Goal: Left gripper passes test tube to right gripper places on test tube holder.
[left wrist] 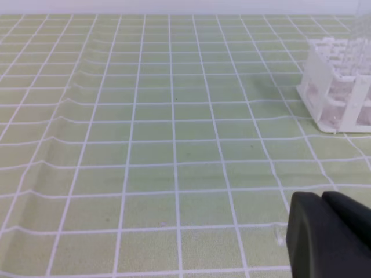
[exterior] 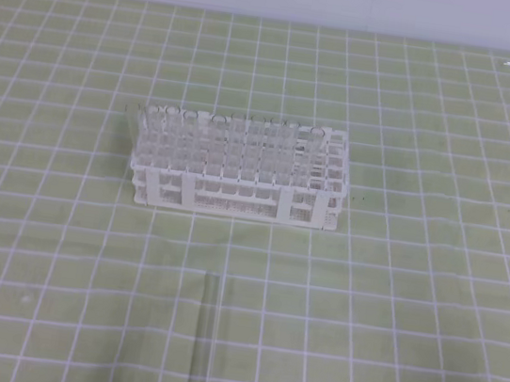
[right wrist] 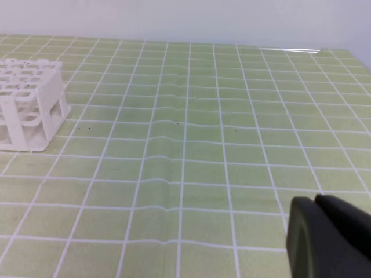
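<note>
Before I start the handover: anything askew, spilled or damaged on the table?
Nothing spilled or broken. The slender clear glass test tube lies flat on the green gridded mat, in front of the white plastic lattice rack, apart from it. The rack stands upright with tubes in it. The mat looks rippled in the wrist views.

You are seeing the slender clear glass test tube [exterior: 203,341] running off the bottom edge of the high view, so its near end is lost. The white plastic lattice test tube holder [left wrist: 341,87] is being cropped by the right edge of the left wrist view and by the left edge of the right wrist view. Both black two-fingered grippers, left [left wrist: 324,200] and right [right wrist: 317,202], are showing only as blurred corner shapes.
</note>
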Tool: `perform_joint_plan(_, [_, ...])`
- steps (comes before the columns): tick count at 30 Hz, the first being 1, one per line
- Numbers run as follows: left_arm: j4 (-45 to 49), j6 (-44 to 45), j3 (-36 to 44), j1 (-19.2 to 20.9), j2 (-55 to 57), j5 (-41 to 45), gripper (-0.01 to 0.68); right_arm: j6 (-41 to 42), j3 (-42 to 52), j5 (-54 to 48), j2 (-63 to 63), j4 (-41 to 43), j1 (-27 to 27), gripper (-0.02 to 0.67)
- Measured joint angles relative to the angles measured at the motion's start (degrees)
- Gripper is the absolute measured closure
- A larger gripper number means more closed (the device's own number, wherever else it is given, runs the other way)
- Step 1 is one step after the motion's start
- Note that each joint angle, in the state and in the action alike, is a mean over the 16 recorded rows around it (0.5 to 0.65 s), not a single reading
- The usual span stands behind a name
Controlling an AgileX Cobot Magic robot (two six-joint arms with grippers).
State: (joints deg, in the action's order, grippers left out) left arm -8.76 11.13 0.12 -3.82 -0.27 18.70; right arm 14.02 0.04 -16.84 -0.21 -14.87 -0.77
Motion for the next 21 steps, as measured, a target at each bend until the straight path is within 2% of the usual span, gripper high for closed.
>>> perform_joint_plan(21, [-0.1, 0.0, 0.5, 0.0, -1.5, -2.0, 0.675, 0.0, 0.0, 0.0, 0.1, 0.0, 0.0, 0.666])
